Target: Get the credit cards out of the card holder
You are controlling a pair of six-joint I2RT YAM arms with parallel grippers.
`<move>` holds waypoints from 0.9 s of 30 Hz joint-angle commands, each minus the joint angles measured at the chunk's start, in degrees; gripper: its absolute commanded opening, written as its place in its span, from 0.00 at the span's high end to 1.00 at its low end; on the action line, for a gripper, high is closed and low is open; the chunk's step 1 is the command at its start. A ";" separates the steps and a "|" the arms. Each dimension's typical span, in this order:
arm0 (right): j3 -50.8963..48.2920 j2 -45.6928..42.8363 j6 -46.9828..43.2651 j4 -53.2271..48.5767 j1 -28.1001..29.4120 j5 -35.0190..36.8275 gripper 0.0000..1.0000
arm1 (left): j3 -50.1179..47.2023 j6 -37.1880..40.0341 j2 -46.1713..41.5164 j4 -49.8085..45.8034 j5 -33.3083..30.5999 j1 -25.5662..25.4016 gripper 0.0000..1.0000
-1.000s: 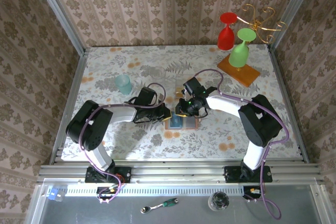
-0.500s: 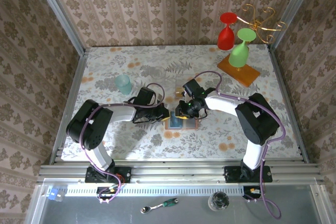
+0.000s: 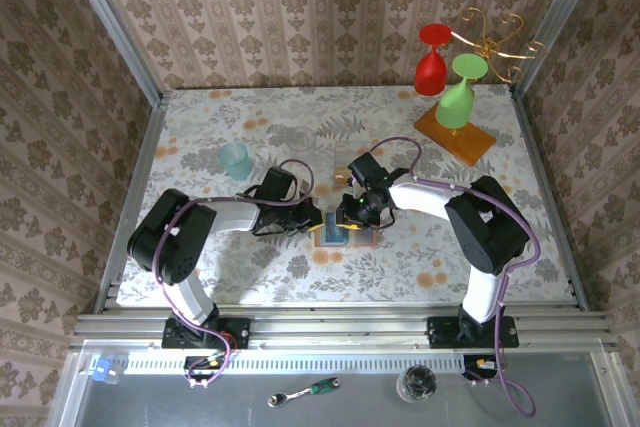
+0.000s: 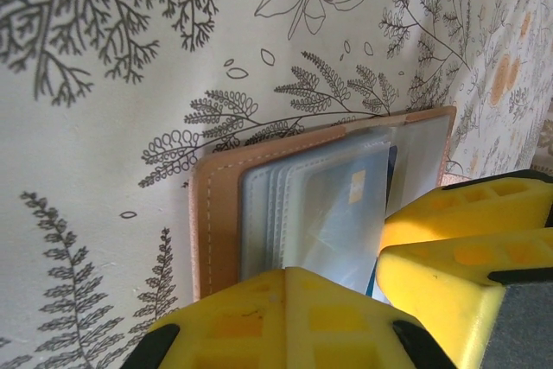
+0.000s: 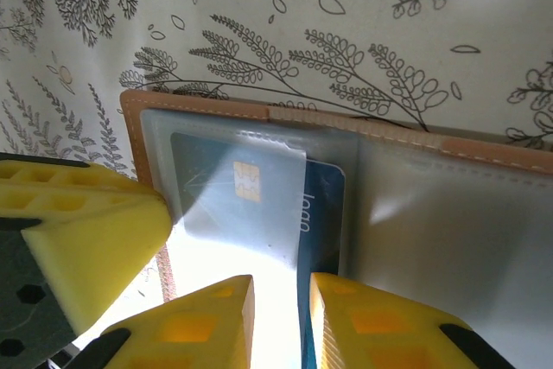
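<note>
Open card holder (image 3: 345, 235) lying flat on the floral tabletop (image 3: 250, 127), inner face up. We take the holder as our landmark throughout.

(a) Left pincer (image 3: 316, 219): its yellow fingers are closed together with nothing visible between them. The tip sits over the holder's left edge, by the tan stitched border. We cannot tell whether it presses down.

(b) Right pincer (image 5: 282, 287): it hangs over the holder's middle, beside its central fold. Its jaws are parted by a narrow gap.

(c) Blue card (image 5: 321, 205): we see it partly slid out of the holder's left translucent pocket. A gold chip shows through the pocket film, and printed lettering shows on the bared strip. One long edge of the card runs into the gap of the right pincer, close against one finger. We cannot tell whether the card is pinched there.

(d) Surroundings: a pale teal tumbler (image 3: 235, 160) stands well apart from the holder, to its far left. An orange wooden slab (image 3: 462, 134) lies well apart to the holder's far right and carries a green goblet (image 3: 458, 92) and a red goblet (image 3: 431, 59).
</note>
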 commanded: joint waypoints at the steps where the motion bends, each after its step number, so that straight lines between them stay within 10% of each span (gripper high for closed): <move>1: 0.09 -1.10 -1.64 -3.68 -0.27 2.50 0.74 | -0.58 1.22 0.03 -0.79 0.01 0.32 0.92; 27: -0.51 -4.41 -1.78 -4.28 -1.15 2.69 0.73 | 2.67 -0.15 0.24 -0.12 1.16 -2.50 0.93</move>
